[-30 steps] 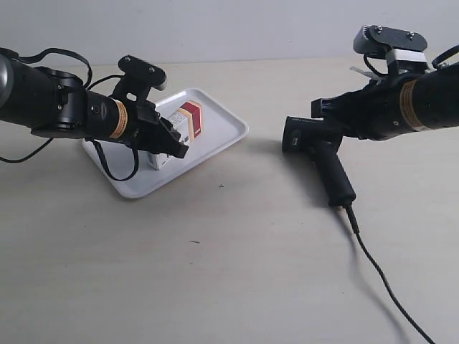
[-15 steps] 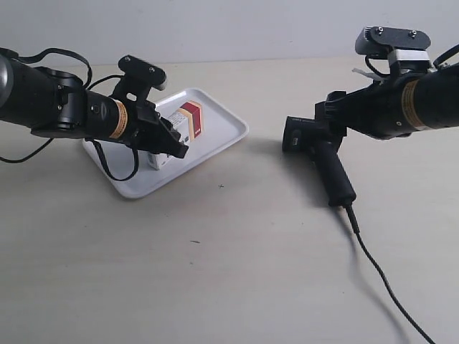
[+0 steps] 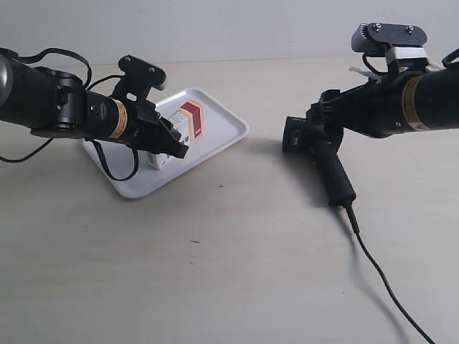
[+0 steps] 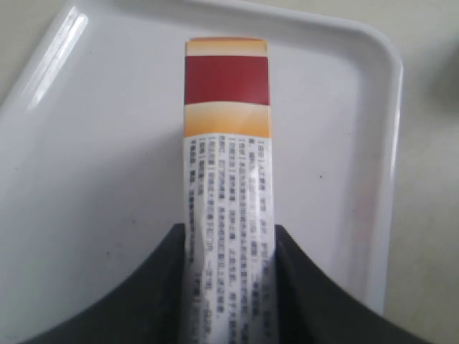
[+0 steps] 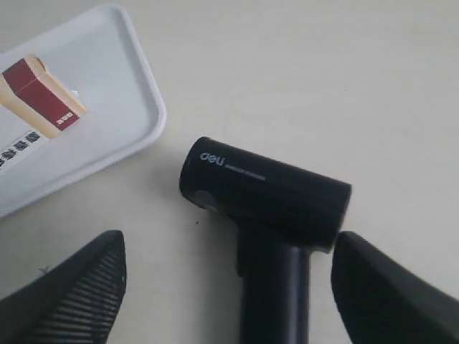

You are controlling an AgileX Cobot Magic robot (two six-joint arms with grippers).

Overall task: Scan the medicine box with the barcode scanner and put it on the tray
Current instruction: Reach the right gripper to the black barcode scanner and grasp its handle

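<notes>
Open tabletop [image 3: 215,251] between tray [image 3: 224,133] and barcode scanner [image 3: 331,172].

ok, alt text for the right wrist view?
A black barcode scanner lies on the pale table, its head flanked by the wide-open right hand. Off to one side is a corner of the white tray, with the red-banded medicine box over it.

One white rectangular plastic tray [image 3: 226,132]; one white carton with a red and tan band [image 3: 188,120]; one black pistol-shaped scanner [image 3: 331,168] with one thin black cable [image 3: 379,274]; two dark robot arms: the arm at the exterior view's left [image 3: 50,104] and the arm at the exterior view's right [image 3: 401,107].
</notes>
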